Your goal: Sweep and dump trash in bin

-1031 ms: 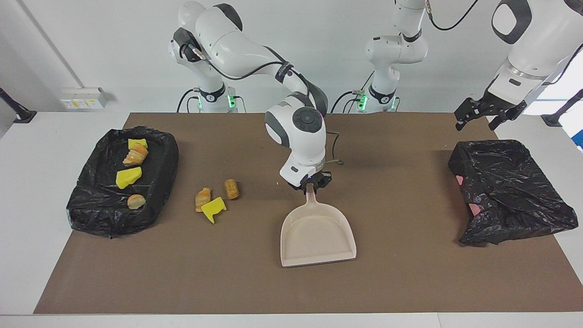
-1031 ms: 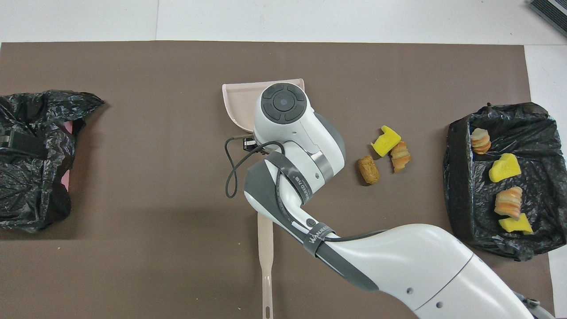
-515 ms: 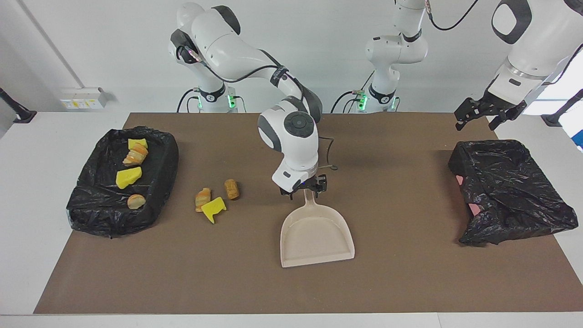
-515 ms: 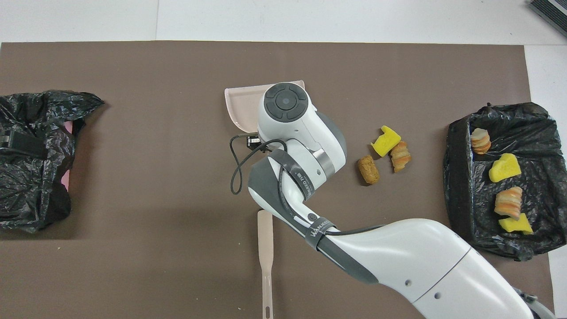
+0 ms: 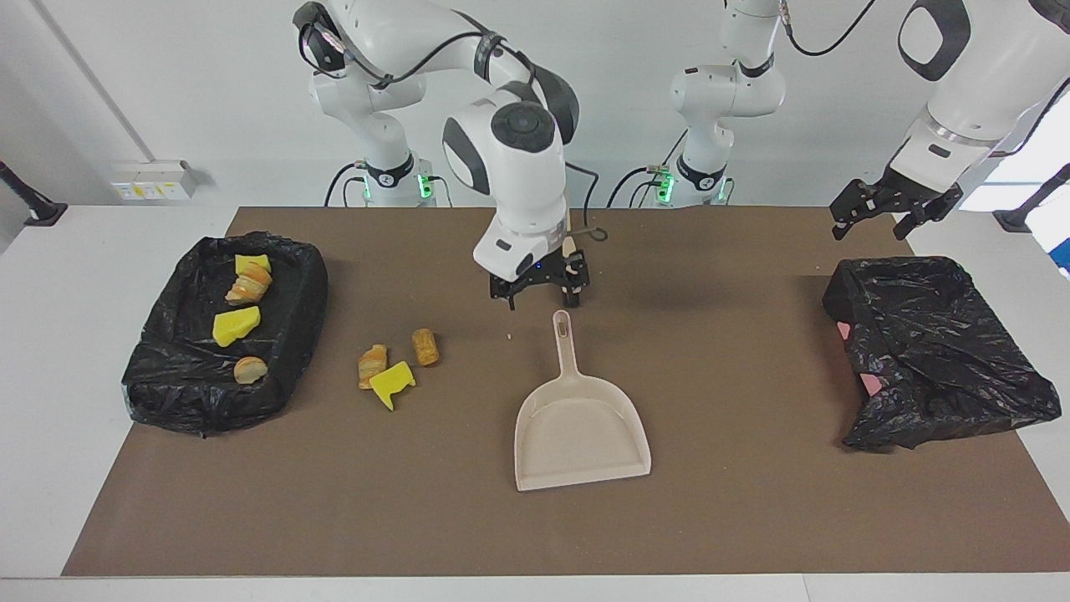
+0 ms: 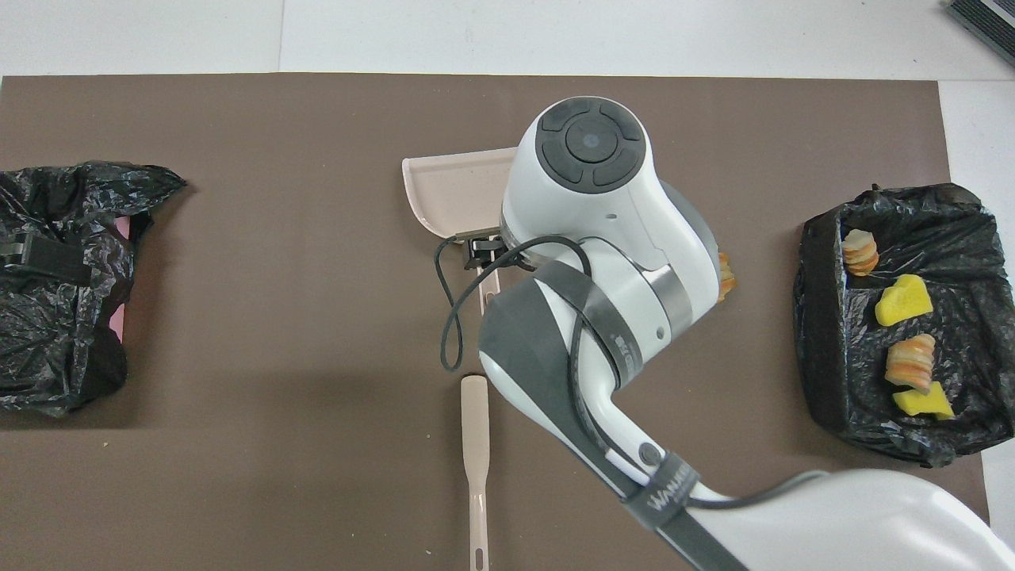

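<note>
A pale pink dustpan (image 5: pixel 581 426) lies flat mid-table, its handle (image 5: pixel 564 333) pointing toward the robots. My right gripper (image 5: pixel 539 299) hangs open above the handle's end, holding nothing and apart from it. Three pieces of trash lie on the mat between the dustpan and the bin: a striped roll (image 5: pixel 372 365), a yellow sponge chunk (image 5: pixel 391 383) and a brown roll (image 5: pixel 425 346). The black-lined bin (image 5: pixel 297 334) at the right arm's end holds several more pieces. In the overhead view the right arm covers most of the loose trash and part of the dustpan (image 6: pixel 448 190). My left gripper (image 5: pixel 873 227) waits open.
A crumpled black bag (image 5: pixel 936 351) over something pink lies at the left arm's end, below the left gripper. A pale pink flat stick (image 6: pixel 474 444) lies on the mat nearer the robots than the dustpan.
My right gripper opened, let go of the dustpan handle and rose up and sideways toward the bin. The dustpan stays flat on the mat. The left arm barely moved.
</note>
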Robot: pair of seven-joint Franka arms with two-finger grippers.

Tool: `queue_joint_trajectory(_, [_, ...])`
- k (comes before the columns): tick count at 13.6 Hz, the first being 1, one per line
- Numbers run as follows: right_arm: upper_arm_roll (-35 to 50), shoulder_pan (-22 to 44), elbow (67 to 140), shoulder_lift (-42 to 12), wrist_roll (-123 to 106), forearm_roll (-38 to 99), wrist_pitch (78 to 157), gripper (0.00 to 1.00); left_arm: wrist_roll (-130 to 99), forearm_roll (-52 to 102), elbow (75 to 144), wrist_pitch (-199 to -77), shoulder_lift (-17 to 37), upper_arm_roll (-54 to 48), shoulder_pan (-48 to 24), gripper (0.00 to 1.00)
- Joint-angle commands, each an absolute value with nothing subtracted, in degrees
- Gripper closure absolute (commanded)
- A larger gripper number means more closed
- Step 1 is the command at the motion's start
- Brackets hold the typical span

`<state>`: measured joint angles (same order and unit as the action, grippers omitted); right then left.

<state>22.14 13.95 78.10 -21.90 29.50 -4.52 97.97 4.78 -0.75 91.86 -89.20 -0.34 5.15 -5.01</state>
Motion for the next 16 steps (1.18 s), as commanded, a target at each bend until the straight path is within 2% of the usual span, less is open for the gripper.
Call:
queue_joint_trajectory(1, [22.5,13.7,85.7,-13.6,29.2,-1.2,91.0,0.00,3.7,-1.6,93.2,-89.9,-0.8,4.8,-7.9,0.00])
queue_joint_trajectory(4, [22.6,17.1,98.4,-4.9,31.5,2.6,94.1,0.00,2.7,-1.3,96.2,-93.8,-0.5,4.8,-10.8,0.00])
queue_joint_trajectory(7, [22.6,19.1,114.6,4.1,32.2,11.8,105.6,0.00,-1.4,-0.2,99.3,-98.2,-0.3,4.8,-14.8,0.00])
queue_joint_trajectory(9, [22.6,23.7,120.3,4.8,33.8,13.9,111.3,0.00,-3.2,0.4,99.8,-100.5,2.2,4.8,-17.3,0.00])
queue_joint_trajectory(13, [22.6,25.2,124.9,5.7,35.8,15.5,112.8,0.00,-3.8,2.5,99.1,-104.5,7.4,4.8,-21.3,0.00])
queue_joint_trajectory(16, [22.6,29.5,129.5,3.8,41.3,15.6,122.8,0.00,-5.3,5.0,99.1,-109.6,11.8,4.8,-25.7,0.00])
